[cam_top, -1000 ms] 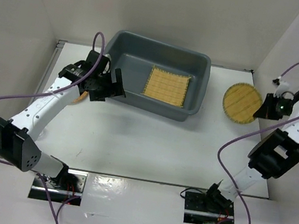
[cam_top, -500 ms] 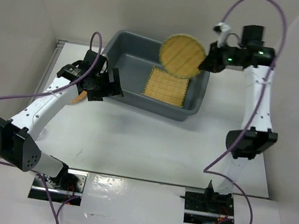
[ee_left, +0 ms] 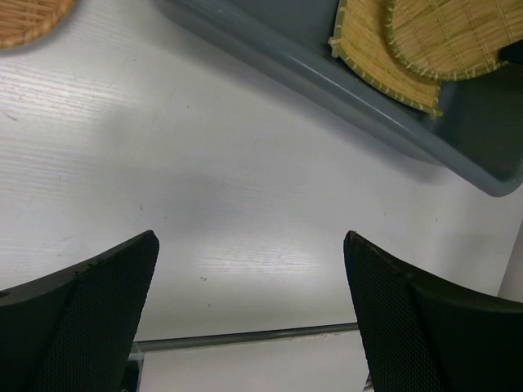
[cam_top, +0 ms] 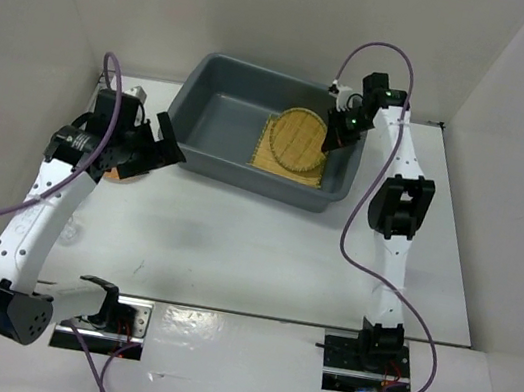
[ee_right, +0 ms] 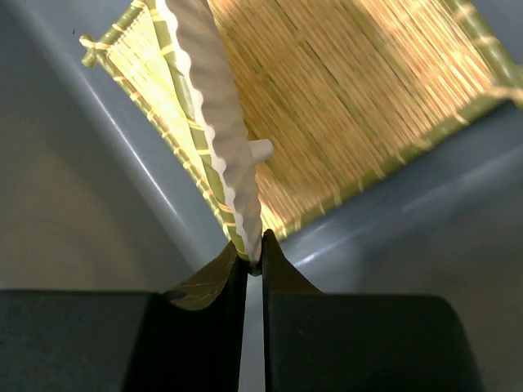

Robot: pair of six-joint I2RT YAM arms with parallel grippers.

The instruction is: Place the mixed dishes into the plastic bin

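Observation:
The dark grey plastic bin (cam_top: 218, 112) stands at the back middle of the table. A square tan woven plate (cam_top: 270, 160) lies flat on its floor. My right gripper (cam_top: 336, 136) is shut on the rim of a round tan woven plate (cam_top: 298, 139), held tilted low over the square one. In the right wrist view this round plate (ee_right: 214, 106) is edge-on in the shut gripper (ee_right: 254, 249), above the square plate (ee_right: 351, 98). My left gripper (cam_top: 153, 150) hangs open and empty left of the bin. An orange-brown plate (ee_left: 29, 16) lies beside it, mostly hidden under the arm.
The bin's near wall (ee_left: 327, 77) runs across the top of the left wrist view, with bare white table (ee_left: 245, 180) below it. White side walls enclose the table. A metal strip (ee_left: 245, 336) marks the table's near edge.
The right arm carried the round woven plate from the table at the right, up over the bin and down inside it. The left arm drew back left, away from the bin.

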